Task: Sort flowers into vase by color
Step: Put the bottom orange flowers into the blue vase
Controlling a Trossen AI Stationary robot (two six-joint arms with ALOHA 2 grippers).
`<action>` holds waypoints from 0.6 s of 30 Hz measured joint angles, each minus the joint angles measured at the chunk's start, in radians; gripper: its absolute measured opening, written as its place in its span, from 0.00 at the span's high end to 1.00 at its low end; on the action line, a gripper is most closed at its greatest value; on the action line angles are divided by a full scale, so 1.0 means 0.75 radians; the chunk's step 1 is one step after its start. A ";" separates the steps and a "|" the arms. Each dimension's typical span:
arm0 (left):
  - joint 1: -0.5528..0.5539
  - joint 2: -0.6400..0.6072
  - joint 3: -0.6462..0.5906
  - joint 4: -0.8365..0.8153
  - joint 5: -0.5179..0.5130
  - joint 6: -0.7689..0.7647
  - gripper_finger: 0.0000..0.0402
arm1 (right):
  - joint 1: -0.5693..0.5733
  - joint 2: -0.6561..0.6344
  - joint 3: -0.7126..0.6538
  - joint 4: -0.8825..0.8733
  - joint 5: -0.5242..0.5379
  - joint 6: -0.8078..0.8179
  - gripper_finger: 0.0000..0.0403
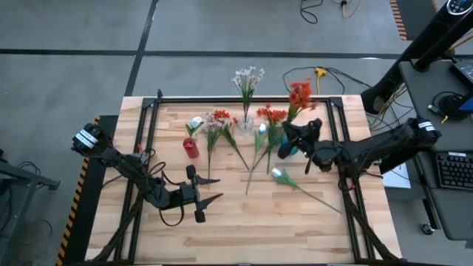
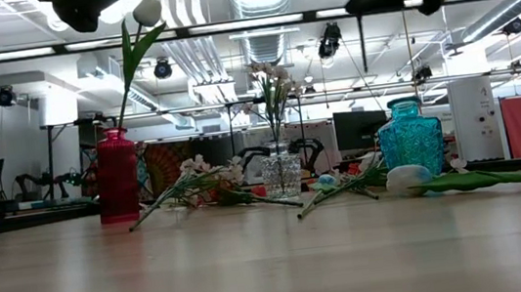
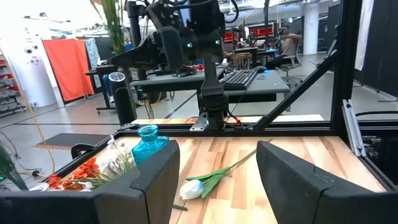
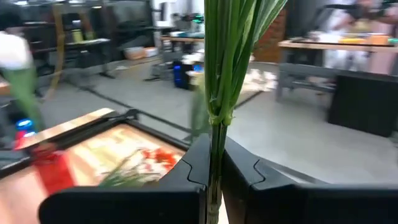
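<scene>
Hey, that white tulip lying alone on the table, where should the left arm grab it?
Grip the white tulip mid-stalk, coming straight down from above. It lies flat, its thin stalk angling away from the bud, clear of other stems. The left end effector is open nearby.

Your desk [image 1: 222, 222] is pale wooden planking with a smooth matt finish, edged by a dark metal frame [image 1: 244, 97]. The teal vase [image 2: 410, 138] looks like faceted glossy glass, the middle vase [image 2: 282, 172] like clear cut glass, and the red vase [image 2: 117, 176] is glossy. The end effector fingers [image 3: 297, 186] look like matt black plastic.
</scene>
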 joint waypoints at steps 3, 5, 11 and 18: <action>0.000 0.000 0.000 -0.005 -0.008 0.000 0.51 | 0.000 -0.016 -0.033 -0.015 0.088 0.048 0.96; 0.000 0.000 0.000 -0.008 -0.009 0.000 0.51 | 0.000 -0.019 -0.051 -0.019 0.103 0.083 0.96; 0.000 0.000 0.000 -0.012 -0.010 0.000 0.51 | 0.000 -0.023 -0.066 -0.118 0.142 0.186 0.96; 0.000 0.000 0.000 -0.020 -0.010 0.000 0.51 | 0.000 -0.075 -0.066 -0.314 0.077 0.246 0.96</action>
